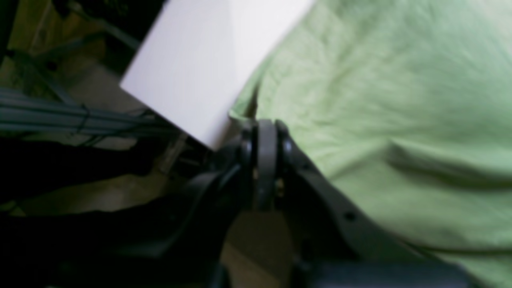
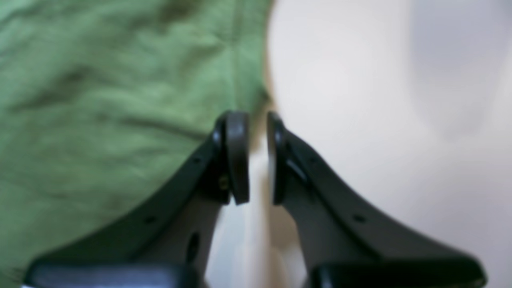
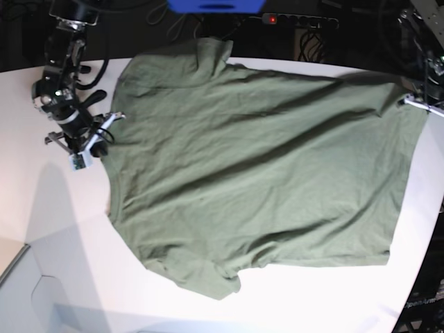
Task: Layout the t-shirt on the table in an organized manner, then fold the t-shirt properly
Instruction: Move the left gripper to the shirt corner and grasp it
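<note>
The olive-green t-shirt lies spread and wrinkled across the white table, one sleeve toward the back and one toward the front. At the table's right edge my left gripper is shut on the shirt's corner. In the left wrist view its pads are pressed together at the edge of the cloth, beside the table's corner. My right gripper sits at the shirt's left edge. Its fingers stand a narrow gap apart with nothing between them, the cloth to their left and bare table to their right.
A power strip with a red light and a blue object lie behind the table's back edge. Cables and floor show below the table corner in the left wrist view. The table's front right edge curves away.
</note>
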Robot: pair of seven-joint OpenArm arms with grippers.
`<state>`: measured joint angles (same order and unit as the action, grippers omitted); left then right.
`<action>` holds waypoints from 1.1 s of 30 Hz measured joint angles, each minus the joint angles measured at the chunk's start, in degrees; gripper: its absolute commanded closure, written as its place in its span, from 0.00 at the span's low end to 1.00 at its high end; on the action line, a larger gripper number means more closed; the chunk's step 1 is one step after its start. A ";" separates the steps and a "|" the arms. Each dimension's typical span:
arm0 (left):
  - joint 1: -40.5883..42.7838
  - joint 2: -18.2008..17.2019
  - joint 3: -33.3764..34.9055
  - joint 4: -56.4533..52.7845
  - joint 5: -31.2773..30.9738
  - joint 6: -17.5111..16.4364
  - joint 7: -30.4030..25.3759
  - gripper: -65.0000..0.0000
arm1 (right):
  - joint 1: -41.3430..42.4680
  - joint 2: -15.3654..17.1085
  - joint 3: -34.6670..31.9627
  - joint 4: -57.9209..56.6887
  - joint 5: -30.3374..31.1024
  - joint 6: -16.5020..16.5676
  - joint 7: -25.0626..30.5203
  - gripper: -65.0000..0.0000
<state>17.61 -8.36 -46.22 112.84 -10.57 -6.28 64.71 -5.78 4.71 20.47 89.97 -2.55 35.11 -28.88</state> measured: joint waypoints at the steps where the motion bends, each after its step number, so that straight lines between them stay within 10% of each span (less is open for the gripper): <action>1: -0.07 0.35 0.66 -0.57 0.00 0.00 0.24 1.00 | -0.20 -0.15 -0.04 0.09 0.02 -0.02 0.20 0.85; 12: -0.20 1.46 1.42 -1.09 -0.24 0.02 0.17 1.00 | -12.13 -4.66 -0.31 14.47 0.09 -0.11 -0.09 0.81; 22: -0.37 1.49 1.42 -1.09 -0.20 0.02 0.20 1.00 | -18.73 -5.62 -4.13 16.22 -0.07 -0.02 -2.62 0.31; 33: -0.35 0.87 1.44 -1.09 -0.24 0.02 0.22 1.00 | -22.77 -7.74 -2.67 15.41 -0.09 -0.02 -2.12 0.30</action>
<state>17.26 -7.49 -44.77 111.74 -10.81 -6.26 64.93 -28.56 -3.03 17.80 105.38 -2.63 35.09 -31.00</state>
